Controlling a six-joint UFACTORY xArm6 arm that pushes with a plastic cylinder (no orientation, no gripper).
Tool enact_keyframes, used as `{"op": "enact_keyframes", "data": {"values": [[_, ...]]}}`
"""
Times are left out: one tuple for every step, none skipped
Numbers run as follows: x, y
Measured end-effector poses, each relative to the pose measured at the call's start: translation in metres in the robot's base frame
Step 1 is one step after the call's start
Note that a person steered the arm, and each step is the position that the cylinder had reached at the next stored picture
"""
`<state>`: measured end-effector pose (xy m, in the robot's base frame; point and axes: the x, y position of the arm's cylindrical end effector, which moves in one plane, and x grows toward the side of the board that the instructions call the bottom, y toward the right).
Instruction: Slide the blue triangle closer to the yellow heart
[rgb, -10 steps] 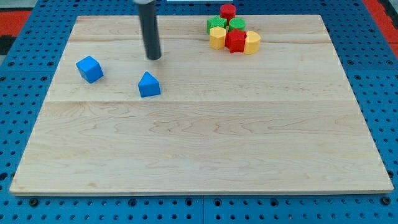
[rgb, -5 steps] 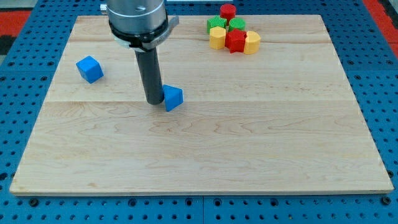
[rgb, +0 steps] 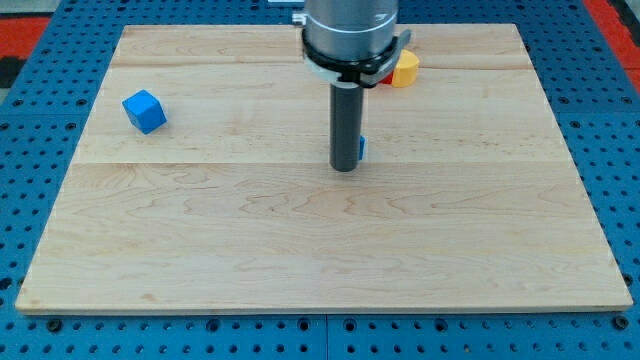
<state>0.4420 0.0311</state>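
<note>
**Rod stands in front of the blue triangle, mid-worktop, below the block cluster**

My tip rests on the worktop near its middle, a little toward the view's top. The blue triangle shows only as a thin blue sliver at the rod's right edge, just above the tip; the rod covers the rest of it, so its shape cannot be made out here and I cannot tell for certain that tip and block are touching, though they look pressed together. The tip sits on the view's left and bottom side of the block, which is the side to push from if the block is to go toward the view's top right.

There is no gripper on this arm, only the rod, so nothing is being held; the block can only be shoved.

The arm's housing hides most of the cluster at the view's top. Only a yellow block shows at its right edge, with a scrap of red just beside it; whether this is the yellow heart I cannot tell. The triangle lies well below it, so by my judgement the task is partway along, with more pushing toward the view's top needed.

A blue cube sits far off at the view's left, well apart from the action.
</note>
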Motion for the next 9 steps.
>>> {"op": "enact_keyframes", "data": {"values": [[-0.006, 0.006], [-0.006, -0.007], [-0.008, -0.021], [-0.014, -0.027], [-0.032, -0.027], [-0.049, -0.027], [-0.062, -0.004], [-0.064, 0.031], [-0.066, 0.067]]}}
